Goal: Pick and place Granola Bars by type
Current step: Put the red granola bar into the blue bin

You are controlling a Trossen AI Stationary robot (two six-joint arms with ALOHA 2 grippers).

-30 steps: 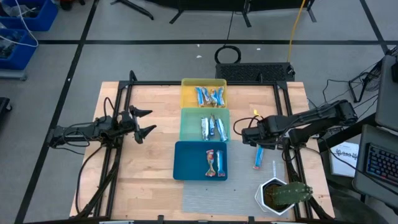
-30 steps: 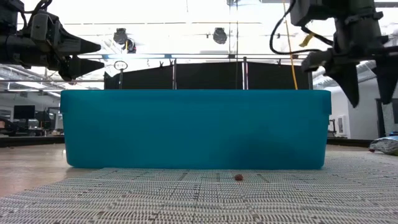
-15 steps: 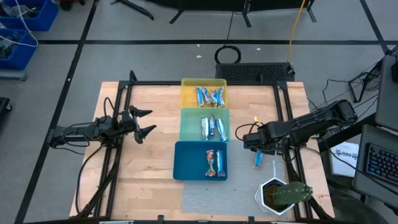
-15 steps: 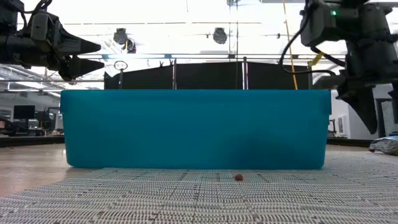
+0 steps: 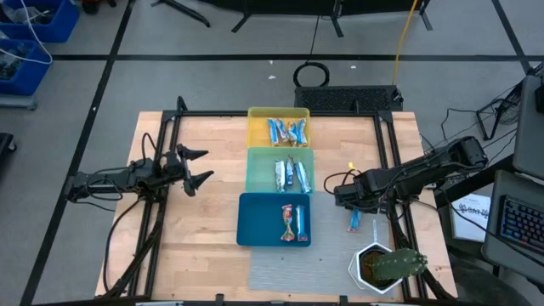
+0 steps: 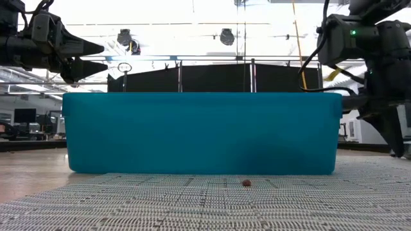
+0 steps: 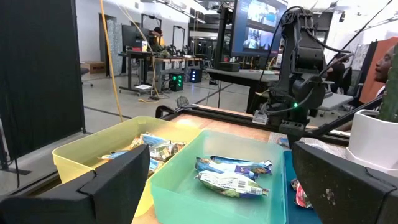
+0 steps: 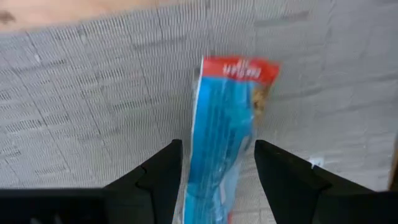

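Note:
A blue bar with a red end (image 8: 231,118) lies flat on the grey mat (image 8: 81,106), to the right of the trays (image 5: 354,221). My right gripper (image 8: 217,171) is open and low over it, one finger on each side of the bar's near part, not touching it; in the low view it hangs at the right (image 6: 388,128). Other bars lie in the yellow tray (image 5: 286,131), the green tray (image 5: 289,174) and the blue tray (image 5: 293,221). My left gripper (image 5: 200,167) waits open, above the table left of the trays.
The three trays stand in a row down the table's middle; the blue tray's wall (image 6: 199,131) fills the low view. A white pot with a plant (image 5: 380,266) stands at the near right corner. A small pale scrap (image 5: 374,228) lies beside the bar. Black frame rails (image 5: 161,195) run along both sides.
My right gripper has moved toward the table's near edge and down, onto the spot over the bar on the mat. The bar has stayed where it was.

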